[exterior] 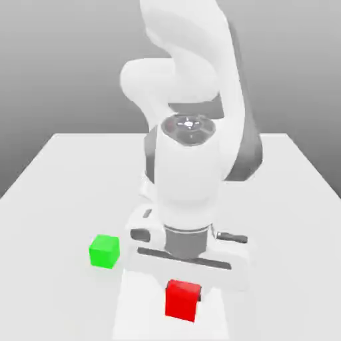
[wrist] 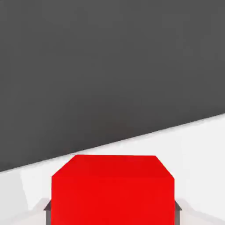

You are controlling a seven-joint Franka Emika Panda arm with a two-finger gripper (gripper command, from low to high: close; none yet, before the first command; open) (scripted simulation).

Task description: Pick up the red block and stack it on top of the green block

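You have the gripper (exterior: 182, 293) pinching the red block (exterior: 182, 300), with one dark finger (wrist: 47, 205) showing at each side of the cube in the hand view. In the exterior view the red block sits directly under the white hand, lifted well clear of the white table (exterior: 60, 173). The green block (exterior: 104, 251) stands alone on the table, near the red block, toward the exterior view's left of it and a little farther back, with bare table between the two.

The step in hand looks like the lift after grasping. To do it well, raise the red block straight up before travelling sideways, high enough that its underside passes above the top of the green block. Keep the wrist level so the cube does not tilt in the fingers. Then carry it over the green block, line up the edges squarely, and lower gently until the faces meet before you let go. An off-centre landing risks nudging the green block or a lopsided stack.
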